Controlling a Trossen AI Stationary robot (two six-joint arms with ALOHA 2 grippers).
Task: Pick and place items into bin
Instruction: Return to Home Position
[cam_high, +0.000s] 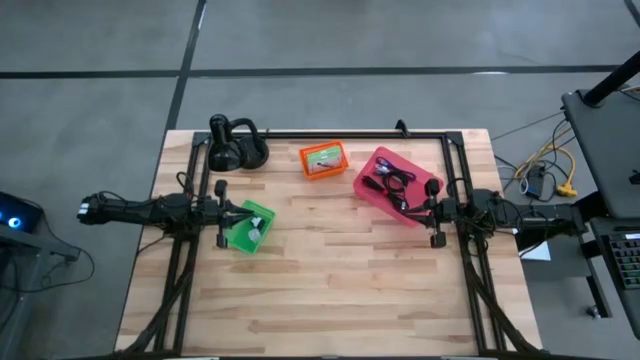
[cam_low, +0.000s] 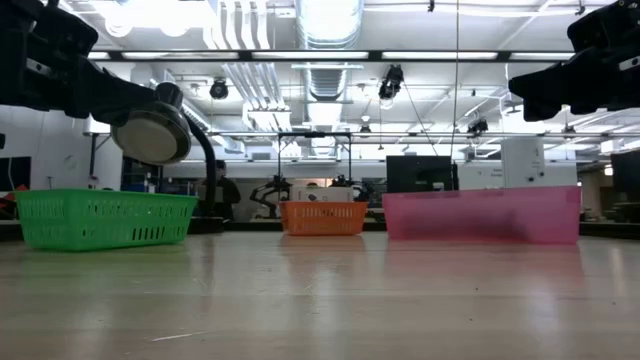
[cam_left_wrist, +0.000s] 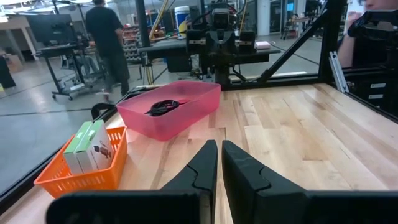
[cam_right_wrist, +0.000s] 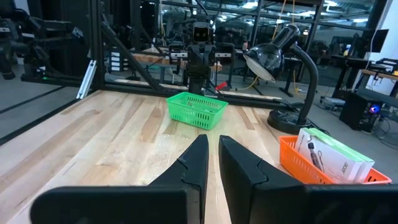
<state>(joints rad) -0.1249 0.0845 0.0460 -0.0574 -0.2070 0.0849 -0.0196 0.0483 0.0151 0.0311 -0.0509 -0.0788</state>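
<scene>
Two slim green packets (cam_left_wrist: 90, 146) stand in the orange bin (cam_high: 323, 159), also seen in the right wrist view as packets (cam_right_wrist: 329, 157). Coiled black cables (cam_high: 392, 181) lie in the pink bin (cam_left_wrist: 186, 102). The green bin (cam_high: 248, 228) holds small pale pieces (cam_high: 256, 226). My left gripper (cam_left_wrist: 219, 155) is shut and hovers at the green bin's left side (cam_high: 222, 213). My right gripper (cam_right_wrist: 212, 152) is shut and hovers beside the pink bin's right corner (cam_high: 437, 211). Both hang well above the table. The purple cable and the tiny black block do not show.
A black desk lamp (cam_high: 235, 146) stands at the far left, behind the green bin. A black frame (cam_high: 350, 134) runs along the far edge and down both sides. Bare wood (cam_high: 330, 280) spans the near half of the table. People stand in the room beyond.
</scene>
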